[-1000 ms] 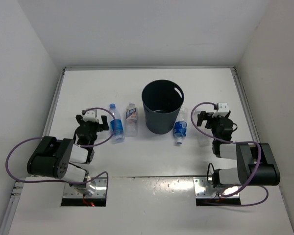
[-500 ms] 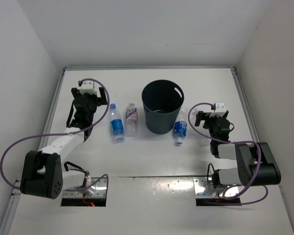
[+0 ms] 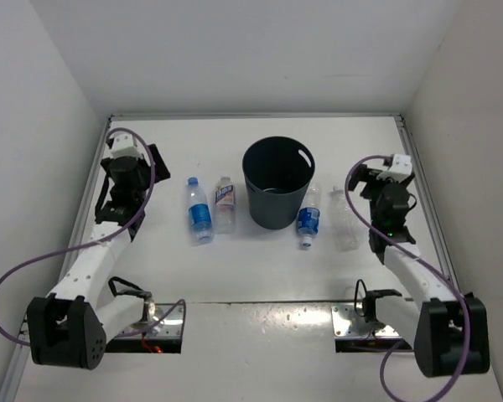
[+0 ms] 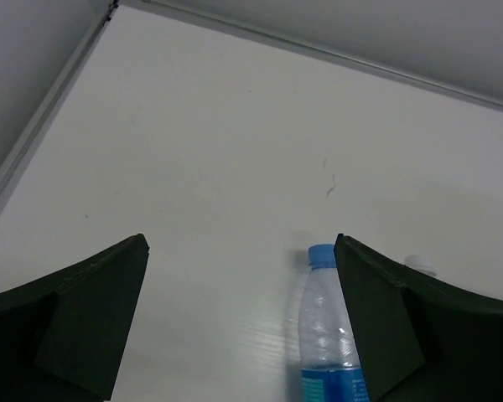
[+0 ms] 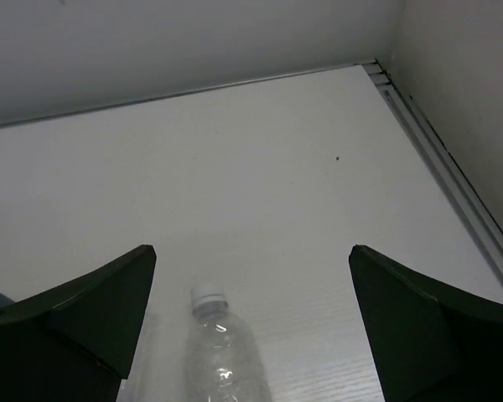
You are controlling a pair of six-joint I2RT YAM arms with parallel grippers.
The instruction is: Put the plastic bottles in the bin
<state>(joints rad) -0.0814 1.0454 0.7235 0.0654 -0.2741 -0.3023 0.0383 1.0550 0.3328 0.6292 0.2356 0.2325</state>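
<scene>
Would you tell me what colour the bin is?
The bin is dark navy-black, clearest in the top external view.

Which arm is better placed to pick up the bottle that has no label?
Right. The unlabelled bottle lies to the right of the bin, and the wrist view shows it ahead of the open right gripper, between its jaws. The left gripper is on the other side of the bin.

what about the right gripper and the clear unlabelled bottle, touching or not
Apart. The right wrist view shows the unlabelled bottle lying between the open jaws of the right gripper, with bare table on either side of it.
</scene>
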